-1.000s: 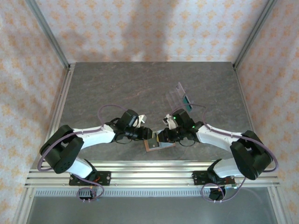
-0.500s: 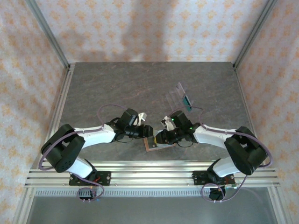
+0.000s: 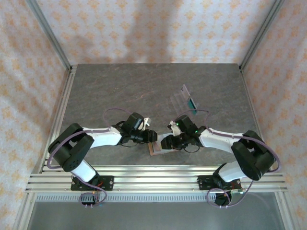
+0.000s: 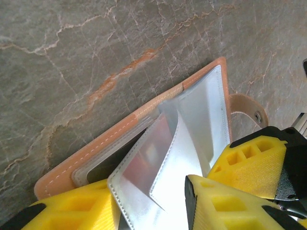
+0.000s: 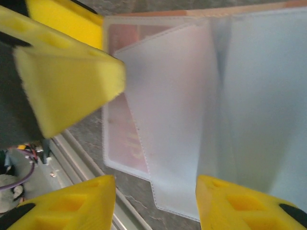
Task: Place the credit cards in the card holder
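1. Handling: card holder [image 3: 160, 147] looks light and floppy, its clear sleeves [image 4: 201, 120] slick; likely best pinched at a sleeve edge.
2. Beside it, left end effector [image 4: 148, 191] flanks a curled sleeve, grip unclear; right end effector [image 5: 156, 184] stands apart over it.
3. Front rail [image 3: 153, 172] lies just nearside of it; clear stand [image 3: 181, 98] well beyond, bare desk [image 3: 144, 91] between.

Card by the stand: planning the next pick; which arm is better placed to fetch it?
Right, probably: the card is on its side, and the right hand is open. The left hand straddles a holder sleeve.
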Robot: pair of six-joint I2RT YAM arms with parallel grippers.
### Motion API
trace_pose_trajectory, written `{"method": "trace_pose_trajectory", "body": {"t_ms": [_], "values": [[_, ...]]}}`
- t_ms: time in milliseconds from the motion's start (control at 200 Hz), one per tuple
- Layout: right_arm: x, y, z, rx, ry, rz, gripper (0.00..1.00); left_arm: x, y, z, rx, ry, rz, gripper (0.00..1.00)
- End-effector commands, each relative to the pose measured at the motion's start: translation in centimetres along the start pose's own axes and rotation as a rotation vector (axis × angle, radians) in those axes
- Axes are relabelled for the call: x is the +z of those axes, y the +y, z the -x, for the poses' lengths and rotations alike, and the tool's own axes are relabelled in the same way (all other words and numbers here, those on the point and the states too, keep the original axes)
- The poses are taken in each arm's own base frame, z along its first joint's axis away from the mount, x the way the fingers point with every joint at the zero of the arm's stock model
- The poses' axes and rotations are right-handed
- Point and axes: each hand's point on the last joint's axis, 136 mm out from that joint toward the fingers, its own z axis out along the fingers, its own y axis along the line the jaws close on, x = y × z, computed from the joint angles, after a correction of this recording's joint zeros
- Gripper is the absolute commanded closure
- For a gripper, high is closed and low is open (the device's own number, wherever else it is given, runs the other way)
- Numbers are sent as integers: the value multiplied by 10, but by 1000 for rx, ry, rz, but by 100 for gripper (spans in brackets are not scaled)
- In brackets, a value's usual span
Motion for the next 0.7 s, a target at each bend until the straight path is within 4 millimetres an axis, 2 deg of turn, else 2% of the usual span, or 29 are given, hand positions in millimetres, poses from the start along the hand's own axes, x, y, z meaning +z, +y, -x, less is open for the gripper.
{"method": "trace_pose_trajectory", "body": {"t_ms": [0,285,410,516,696], "values": [[-11,-9,1,-29,-24,-98,52,2,0,5,23,-1,1,63],[-26,-34,7,-3,-98,-273,50,6,4,3,29,21,21,77],[-32,-25,8,-64,-135,-269,48,8,8,1,31,27,29,85],[-33,-14,3,-182,-145,-307,39,10,6,0,28,41,12,89],[-24,2,9,-245,-201,-358,31,12,1,2,26,41,-17,92]]}}
